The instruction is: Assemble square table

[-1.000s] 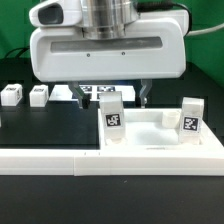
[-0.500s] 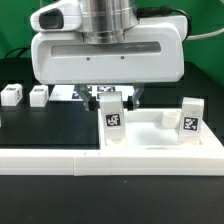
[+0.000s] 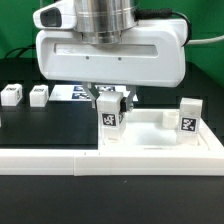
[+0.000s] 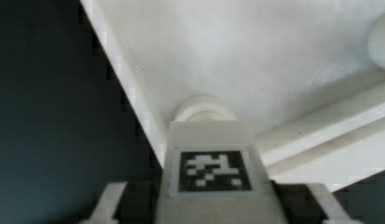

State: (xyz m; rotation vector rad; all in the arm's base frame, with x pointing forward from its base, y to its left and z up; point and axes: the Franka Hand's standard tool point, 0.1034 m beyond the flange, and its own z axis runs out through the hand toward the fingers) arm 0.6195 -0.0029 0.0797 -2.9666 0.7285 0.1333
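Note:
A white leg (image 3: 111, 122) with a black-white tag stands upright on the near-left corner of the white square table slab (image 3: 150, 142). My gripper (image 3: 111, 101) hangs straight above it, shut on its upper end, one finger on each side. In the wrist view the leg (image 4: 214, 160) fills the gap of the gripper (image 4: 214, 206) and both pads lie against its sides. Its foot meets a round socket (image 4: 203, 104) in the slab (image 4: 207, 50). A second tagged leg (image 3: 189, 118) stands on the slab toward the exterior view's right.
Two more small white legs (image 3: 11, 95) (image 3: 39, 95) lie on the black table at the exterior view's left. The marker board (image 3: 68, 93) lies behind the gripper. A long white rail (image 3: 50, 160) runs along the front.
The fingers have closed inward from wide open until they sit against the leg. The gripper has stayed at the same height. The leg has turned a little in place.

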